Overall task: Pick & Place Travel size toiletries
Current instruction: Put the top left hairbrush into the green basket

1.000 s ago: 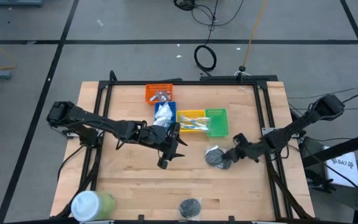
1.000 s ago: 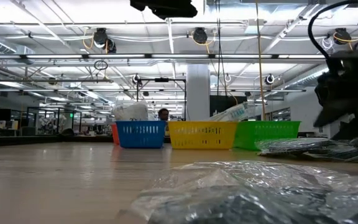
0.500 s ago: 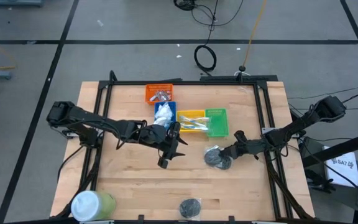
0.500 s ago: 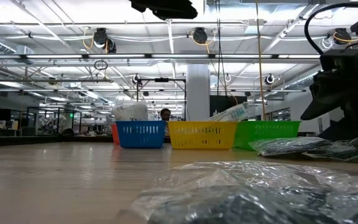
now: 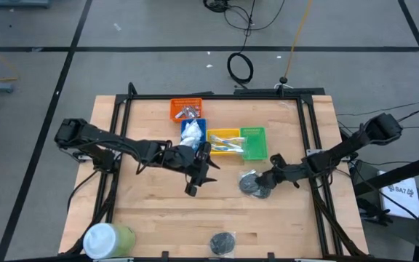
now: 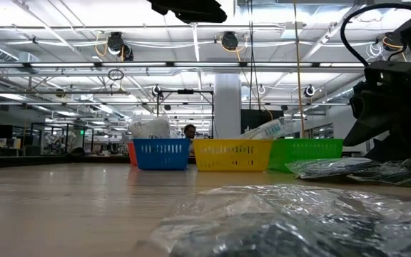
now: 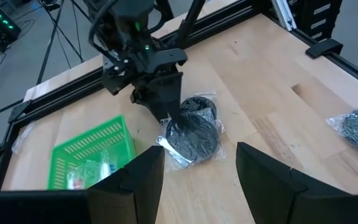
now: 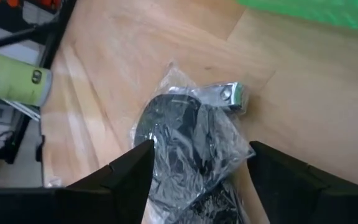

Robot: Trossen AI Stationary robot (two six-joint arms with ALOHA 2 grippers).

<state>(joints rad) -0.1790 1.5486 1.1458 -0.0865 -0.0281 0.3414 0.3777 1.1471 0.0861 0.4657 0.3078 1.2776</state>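
Right gripper (image 5: 262, 186) open over a bagged dark grey round disc (image 5: 251, 183)

High view: pale wood-plank table (image 5: 151, 218) on grey floor; left gripper (image 5: 198, 179) parted, empty, mid-table. Low view: ceiling lights, coloured trays behind. Left wrist view: disc below the right arm. Right wrist view: fingers (image 8: 126, 180) straddle the crinkled plastic.

Four trays (image 5: 224, 138) sit in a stepped row at the table's (image 5: 151, 211) far middle. A bagged disc (image 5: 252, 183) lies just in front of the row's right end; a second disc (image 5: 222, 242) lies at the near edge, a capped cylinder (image 5: 108, 239) at the near left corner.
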